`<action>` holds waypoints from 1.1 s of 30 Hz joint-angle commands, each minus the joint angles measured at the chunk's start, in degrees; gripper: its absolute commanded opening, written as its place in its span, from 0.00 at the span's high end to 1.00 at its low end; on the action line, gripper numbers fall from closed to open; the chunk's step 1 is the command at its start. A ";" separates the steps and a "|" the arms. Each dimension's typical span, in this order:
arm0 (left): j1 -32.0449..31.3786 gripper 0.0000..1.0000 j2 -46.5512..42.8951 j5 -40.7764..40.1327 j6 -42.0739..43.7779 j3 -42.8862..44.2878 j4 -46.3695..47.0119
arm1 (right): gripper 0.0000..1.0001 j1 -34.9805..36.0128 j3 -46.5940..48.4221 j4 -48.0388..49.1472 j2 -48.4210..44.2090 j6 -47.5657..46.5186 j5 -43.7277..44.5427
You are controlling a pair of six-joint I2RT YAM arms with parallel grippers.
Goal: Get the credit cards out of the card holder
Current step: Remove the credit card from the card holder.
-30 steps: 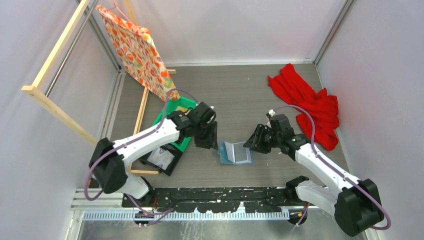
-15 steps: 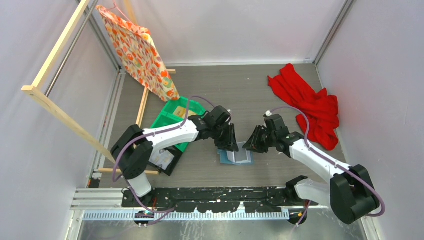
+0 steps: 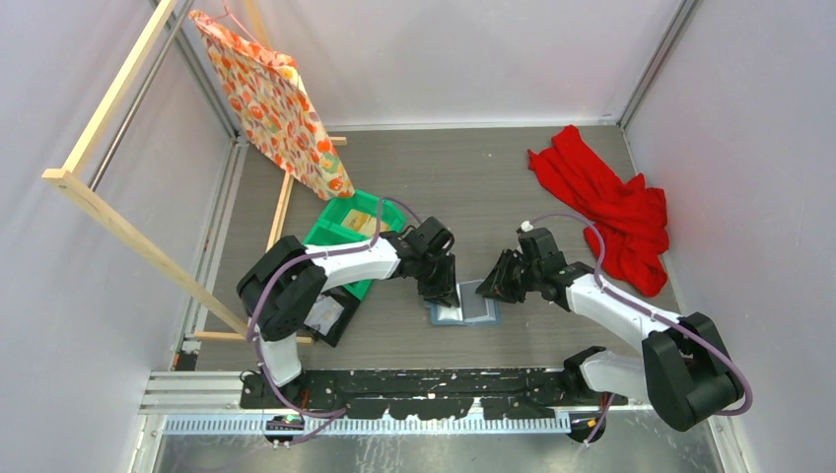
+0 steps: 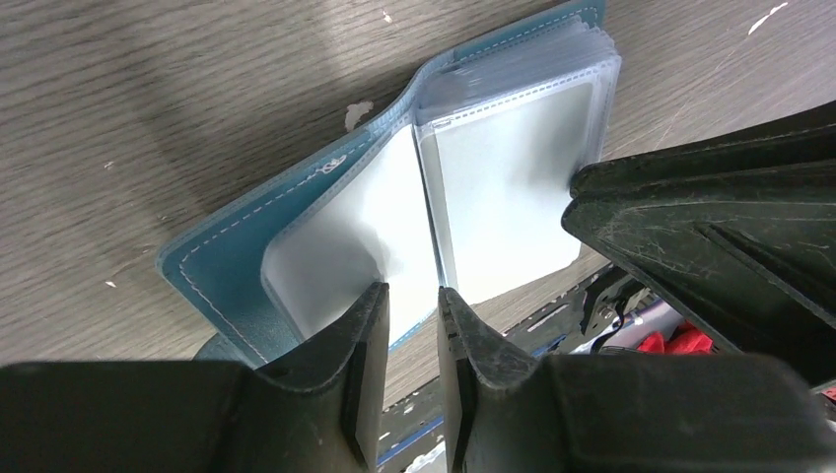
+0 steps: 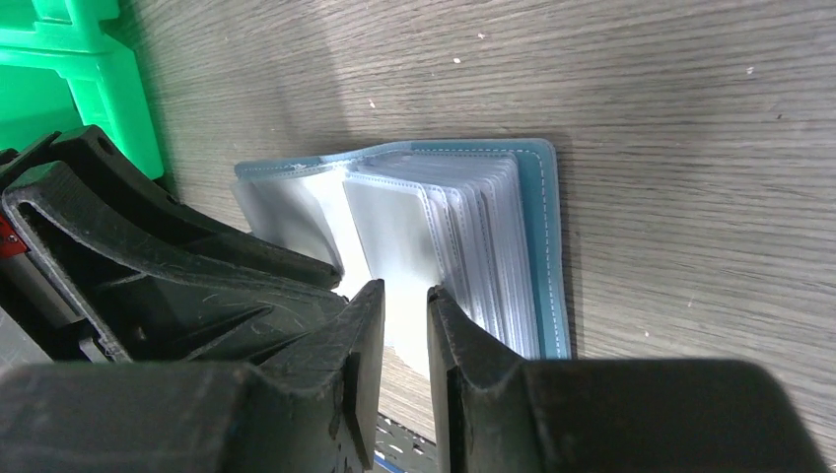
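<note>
Grey wood-grain table (image 3: 463,177), and both claws are facing each other over the open card holder (image 3: 480,310).
A red cloth (image 3: 611,212) is lying far right. A green bin (image 3: 340,225) is sitting at the left with the left arm crossing over it, and its contents are not readable from here. Between the two arms, the teal card holder (image 4: 222,286) is lying spread flat on the table, with a stack of clear sleeves (image 5: 473,246) fanning up from one half and pale cards (image 4: 513,177) sitting inside them. The left gripper (image 4: 409,301) is poised at the edge of one leaf and the right gripper (image 5: 404,296) at the sleeve stack. Each pair of fingers is standing nearly together, showing only a slim slit, and I cannot tell whether either is nipping a sleeve.
</note>
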 commanded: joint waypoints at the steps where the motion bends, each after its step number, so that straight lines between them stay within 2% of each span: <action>1: 0.48 0.74 -0.42 0.61 1.41 -0.80 2.88 | 0.72 0.17 -1.40 1.02 -0.49 0.21 2.00; 16: 1.57 0.77 1.08 1.66 2.39 -1.09 2.83 | 0.64 0.17 -2.61 -1.13 -3.78 -0.67 4.42; 33: 1.65 0.78 1.96 2.54 2.39 -0.83 3.29 | 0.67 0.30 -3.78 1.33 -6.45 -0.24 0.02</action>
